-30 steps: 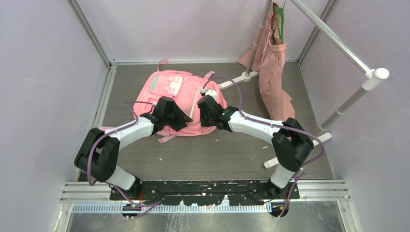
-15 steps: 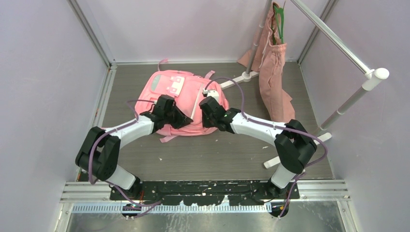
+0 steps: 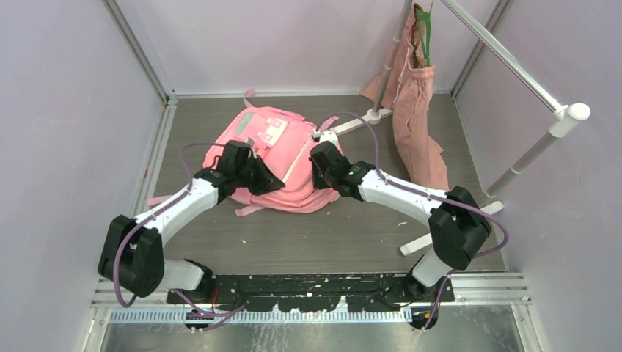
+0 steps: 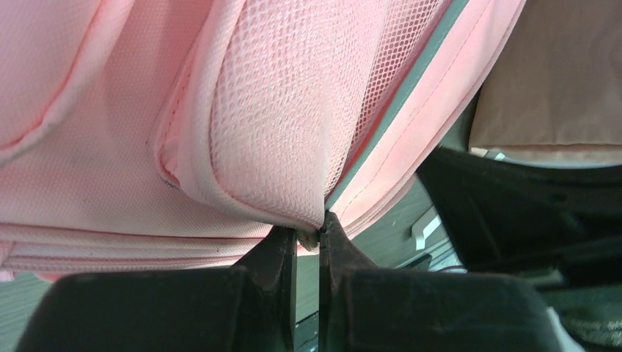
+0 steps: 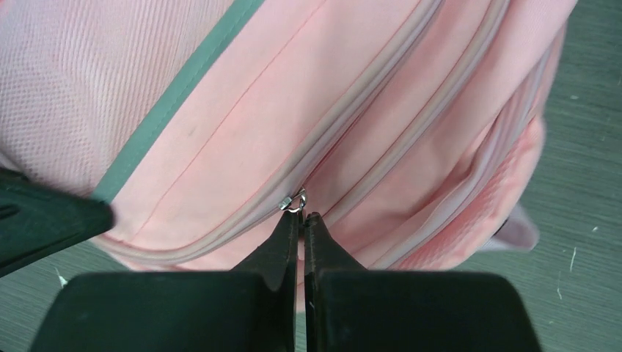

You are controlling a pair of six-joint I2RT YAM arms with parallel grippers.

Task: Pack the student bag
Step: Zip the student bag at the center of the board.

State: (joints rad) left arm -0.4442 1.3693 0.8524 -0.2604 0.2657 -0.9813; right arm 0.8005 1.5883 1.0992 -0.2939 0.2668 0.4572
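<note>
The student bag [image 3: 282, 139], a bright pink backpack, lies on the grey floor between my two arms. My left gripper [image 3: 268, 185] is at its near left side. In the left wrist view it [image 4: 308, 236] is shut on the lower edge of the bag's pink mesh side pocket [image 4: 279, 110]. My right gripper [image 3: 318, 155] is at the bag's right side. In the right wrist view it [image 5: 301, 216] is shut on a small silver zipper pull [image 5: 293, 203] on a grey zip line across the bag [image 5: 242, 117]. The bag's inside is hidden.
A dusty-pink drawstring garment [image 3: 414, 110] hangs on a green hanger [image 3: 423, 33] from a white rack [image 3: 513, 66] at the back right. The rack's white feet [image 3: 359, 121] lie on the floor by the bag and near the right arm [image 3: 447, 227]. Lilac walls close in both sides.
Both grippers rose a little with the bag in their grip. The bag shifted and turned a little; the left gripper turned too.
</note>
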